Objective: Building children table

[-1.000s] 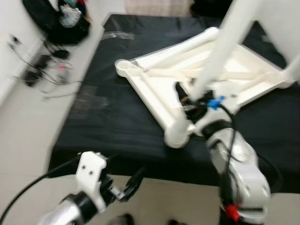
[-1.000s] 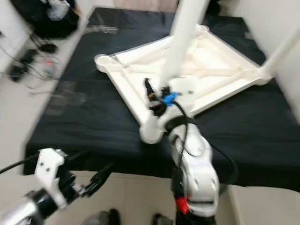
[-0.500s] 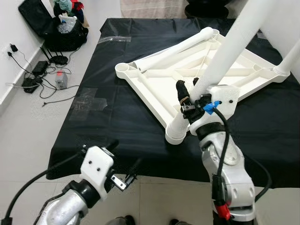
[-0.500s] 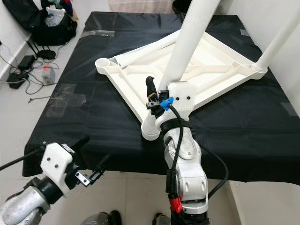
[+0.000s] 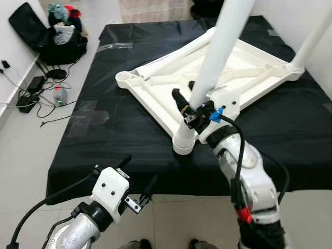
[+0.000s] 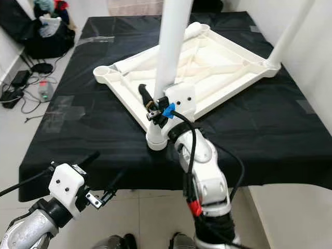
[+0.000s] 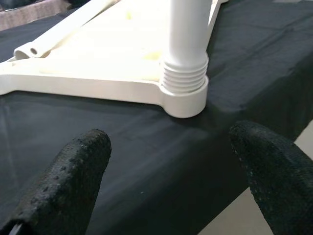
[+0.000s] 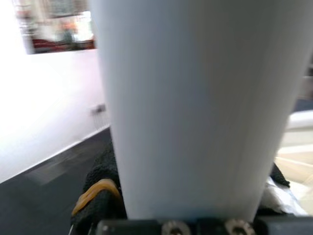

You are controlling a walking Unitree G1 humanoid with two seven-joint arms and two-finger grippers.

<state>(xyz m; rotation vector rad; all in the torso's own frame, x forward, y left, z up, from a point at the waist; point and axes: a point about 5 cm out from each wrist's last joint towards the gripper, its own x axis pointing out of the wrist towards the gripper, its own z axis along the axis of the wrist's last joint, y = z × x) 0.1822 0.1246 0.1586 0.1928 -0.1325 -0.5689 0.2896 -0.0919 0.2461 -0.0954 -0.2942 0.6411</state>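
A white plastic table top lies upside down on a black sheet spread over a raised table, its ribbed underside facing up. At its nearest corner a round socket holds a smooth white tubular leg, which stands upright with a threaded collar at its base (clearest in the left wrist view). A 2nd leg stands in the far right corner socket, and a 3rd leg lies flat along the top's far left edge. The left corner socket is a bare ring.

The right gripper has its black fingers clamped around the near leg just above the socket. The left gripper hovers low over the sheet's front edge, its fingers spread wide and holding nothing.

Pale tiles cover the floor. By the left wall sit a black bag stuffed with cloth and tangled cables.
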